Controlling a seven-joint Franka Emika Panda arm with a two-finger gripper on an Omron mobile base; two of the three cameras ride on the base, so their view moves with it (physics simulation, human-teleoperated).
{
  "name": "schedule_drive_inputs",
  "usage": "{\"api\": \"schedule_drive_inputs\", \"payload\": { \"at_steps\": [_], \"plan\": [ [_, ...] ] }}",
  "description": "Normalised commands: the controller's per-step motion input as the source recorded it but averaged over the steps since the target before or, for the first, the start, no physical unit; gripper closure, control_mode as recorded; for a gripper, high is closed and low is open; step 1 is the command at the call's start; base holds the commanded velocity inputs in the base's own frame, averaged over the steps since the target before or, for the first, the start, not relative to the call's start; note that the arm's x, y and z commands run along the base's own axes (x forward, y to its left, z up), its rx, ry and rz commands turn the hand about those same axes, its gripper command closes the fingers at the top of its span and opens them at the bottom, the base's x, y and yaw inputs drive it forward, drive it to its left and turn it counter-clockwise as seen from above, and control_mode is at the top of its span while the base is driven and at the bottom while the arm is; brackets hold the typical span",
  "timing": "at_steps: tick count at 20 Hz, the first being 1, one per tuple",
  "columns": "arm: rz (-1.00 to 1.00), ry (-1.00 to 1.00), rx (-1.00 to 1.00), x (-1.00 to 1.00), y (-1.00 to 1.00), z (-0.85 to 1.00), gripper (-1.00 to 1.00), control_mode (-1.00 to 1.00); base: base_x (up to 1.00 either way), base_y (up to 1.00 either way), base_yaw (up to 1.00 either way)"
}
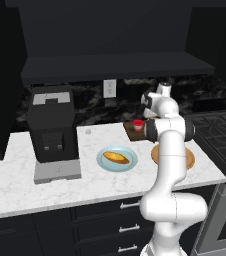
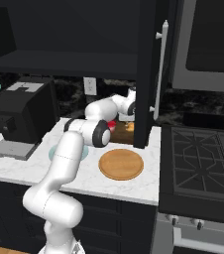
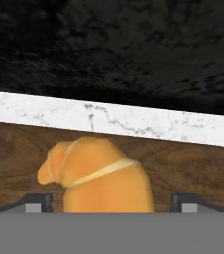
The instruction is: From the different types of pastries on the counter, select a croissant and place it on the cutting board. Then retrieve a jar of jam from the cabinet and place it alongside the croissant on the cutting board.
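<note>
Your gripper (image 3: pixel 112 201) stands spread at the bottom of the hand view, its two dark fingertips (image 3: pixel 34 201) set wide on either side of the croissant (image 3: pixel 96 173) and apart from it, pinching nothing. The croissant lies on the cutting board (image 3: pixel 193 168), filling the lower centre of that frame, with a strip of the white marble counter (image 3: pixel 134 121) behind the board and the dark speckled backsplash (image 3: pixel 114 49) across the top. In the left base view you see your white arm (image 1: pixel 172 165) rising from the lower right and reaching toward the board at right of centre, where the jar of jam (image 1: pixel 138 125) sits with its pale body and red lid. Left of the arm, near the middle of that frame, a long golden pastry (image 1: pixel 116 158) rests on a pale blue plate (image 1: pixel 127 151); a round tan wooden plate (image 1: pixel 189 159) lies partly behind the arm, and a black coffee machine (image 1: pixel 52 130) stands at left. The dark cabinet (image 1: pixel 115 65) spans the top.
</note>
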Motion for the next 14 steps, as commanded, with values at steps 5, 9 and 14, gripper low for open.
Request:
{"api": "schedule_drive_inputs", "payload": {
  "at_steps": [5,9,14],
  "plan": [
    [-0.13,0.00,0.01,0.00,0.00,0.34,-1.00,-1.00,0.00,0.00,0.00],
    [-0.19,-0.02,0.07,-0.77,0.15,0.35,-1.00,-1.00,0.00,0.00,0.00],
    [-0.24,-0.16,0.11,-1.00,0.39,-0.01,-1.00,-1.00,0.00,0.00,0.00]
  ]
}}
